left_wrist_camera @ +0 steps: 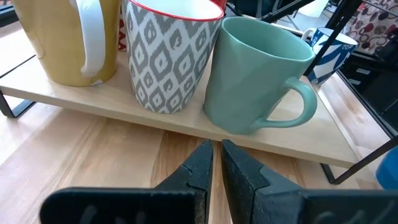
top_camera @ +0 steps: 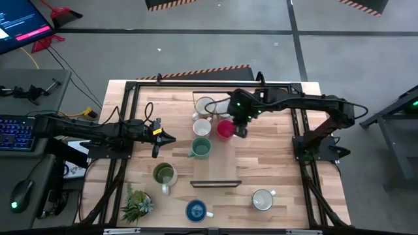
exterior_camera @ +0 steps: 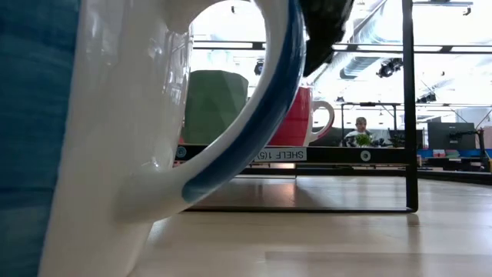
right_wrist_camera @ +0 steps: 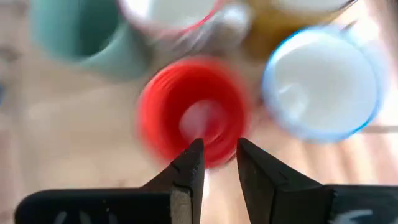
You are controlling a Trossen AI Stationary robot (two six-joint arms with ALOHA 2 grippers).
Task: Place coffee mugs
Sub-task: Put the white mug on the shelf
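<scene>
Right gripper (top_camera: 240, 128) is directly above the red mug (top_camera: 225, 128), fingers (right_wrist_camera: 189, 168) parted a little with a bare gap between them, nothing held; in its wrist view the mug sits straight under the fingertips, upright, mouth up. Just past the red mug from that gripper: teal mug (top_camera: 200, 148), a grey-patterned white mug (top_camera: 201, 126) and a mustard-yellow mug (top_camera: 205, 106), all on the low wooden shelf (left_wrist_camera: 186, 112). Left gripper (top_camera: 162, 138) hangs out from the teal mug's side, well clear of it, fingers nearly together, holding nothing; its wrist view looks straight at the shelf edge with teal mug, patterned mug and mustard-yellow mug in a row. Off the shelf, nearer the table's front edge: olive mug (top_camera: 164, 174), blue mug (top_camera: 196, 210), white mug (top_camera: 263, 200). Potted plant (top_camera: 136, 205) beside the olive mug.
</scene>
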